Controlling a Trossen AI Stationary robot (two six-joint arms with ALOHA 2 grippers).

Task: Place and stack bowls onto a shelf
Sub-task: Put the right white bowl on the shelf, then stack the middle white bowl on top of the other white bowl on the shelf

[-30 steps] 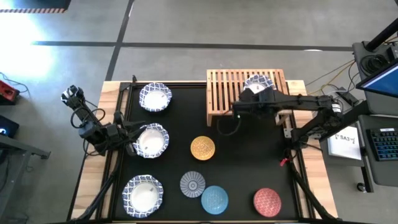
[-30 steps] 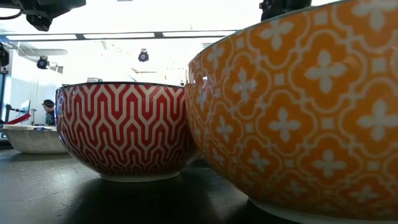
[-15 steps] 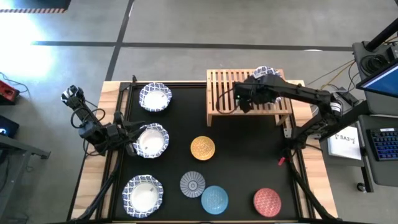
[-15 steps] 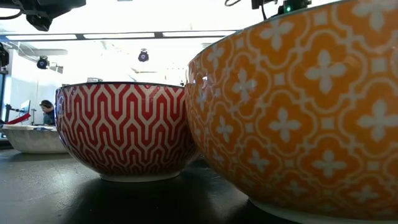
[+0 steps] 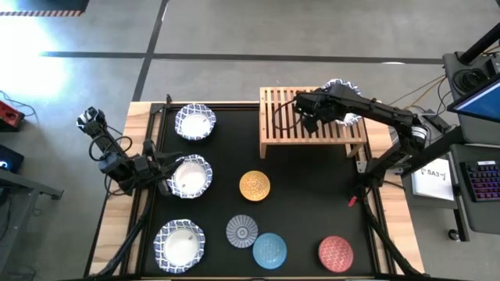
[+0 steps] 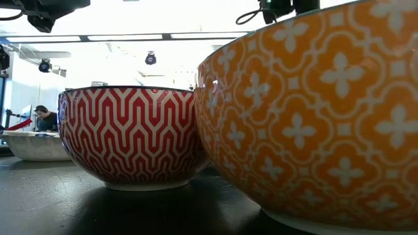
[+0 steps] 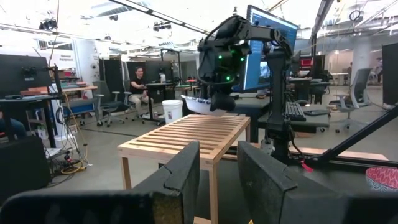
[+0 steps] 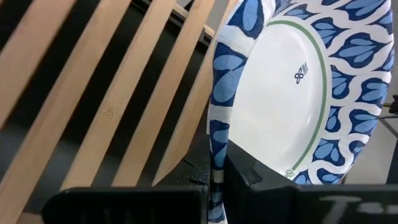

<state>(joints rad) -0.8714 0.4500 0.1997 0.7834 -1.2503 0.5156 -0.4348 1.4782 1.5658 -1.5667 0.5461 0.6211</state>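
Since a second ago, the right end effector [image 5: 334, 102] is carrying its white bowl [image 5: 341, 94] from over the shelf's [image 5: 281, 125] slats toward the far right corner of the shelf, where the bowl is now overhanging the edge. Its fingers are clamping shut on the blue-patterned rim, seen edge-on in the right wrist view. Released here, the bowl could be tipping off the shelf's back edge. Well left of the shelf, the left end effector [image 5: 160, 175] is waiting partly open beside another white bowl [image 5: 191, 176] on the desk [image 5: 305, 211]; it is not gripping that rim.
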